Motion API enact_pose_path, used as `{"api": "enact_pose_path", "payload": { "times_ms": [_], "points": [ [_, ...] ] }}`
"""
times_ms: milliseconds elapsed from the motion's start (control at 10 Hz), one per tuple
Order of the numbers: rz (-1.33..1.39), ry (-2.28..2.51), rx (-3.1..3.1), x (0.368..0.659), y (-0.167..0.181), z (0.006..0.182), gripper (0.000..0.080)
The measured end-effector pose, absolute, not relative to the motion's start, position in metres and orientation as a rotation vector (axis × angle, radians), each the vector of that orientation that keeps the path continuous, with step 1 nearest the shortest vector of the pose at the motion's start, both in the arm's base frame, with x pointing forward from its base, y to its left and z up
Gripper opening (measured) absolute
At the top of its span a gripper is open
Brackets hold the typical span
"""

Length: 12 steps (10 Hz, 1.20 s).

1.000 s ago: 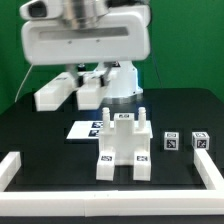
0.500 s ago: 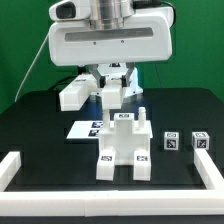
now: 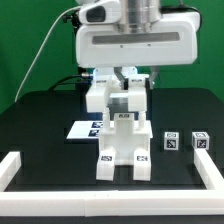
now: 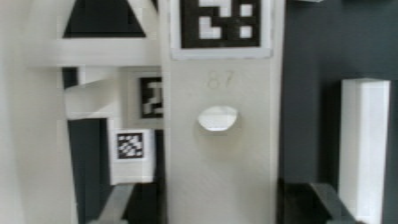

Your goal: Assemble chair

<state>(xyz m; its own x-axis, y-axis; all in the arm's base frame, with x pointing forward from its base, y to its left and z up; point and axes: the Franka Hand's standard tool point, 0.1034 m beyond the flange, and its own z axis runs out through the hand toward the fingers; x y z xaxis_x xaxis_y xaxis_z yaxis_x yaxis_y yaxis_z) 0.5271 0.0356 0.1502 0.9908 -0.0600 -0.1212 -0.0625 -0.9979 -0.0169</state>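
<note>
My gripper [image 3: 121,82] is shut on a white chair piece [image 3: 101,96] and holds it in the air, just above and behind the partly built chair [image 3: 125,148] that stands on the black table. In the wrist view the held piece is two long white bars joined by a crosspiece; one bar [image 4: 221,150] has a tag at its far end and a round hole in its middle. It sits between my gripper's [image 4: 217,206] two fingers, and the fingertips [image 4: 118,206] press on its sides. Two small tagged cubes [image 3: 171,143] [image 3: 201,141] lie at the exterior view's right.
The marker board [image 3: 84,128] lies flat on the table at the exterior view's left of the chair. Low white border rails stand at the front left [image 3: 10,169] and front right [image 3: 211,171]. A green wall is behind.
The arm has carried the held piece toward the exterior view's right, from over the back left of the table to just above the partly built chair. The chair and cubes have not moved.
</note>
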Motion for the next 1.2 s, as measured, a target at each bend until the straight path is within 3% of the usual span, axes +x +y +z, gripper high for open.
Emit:
{"api": "enact_pose_path", "payload": {
  "times_ms": [1200],
  "points": [
    [0.165,0.088,-3.133,0.529,0.035,0.122,0.0281]
  ]
}}
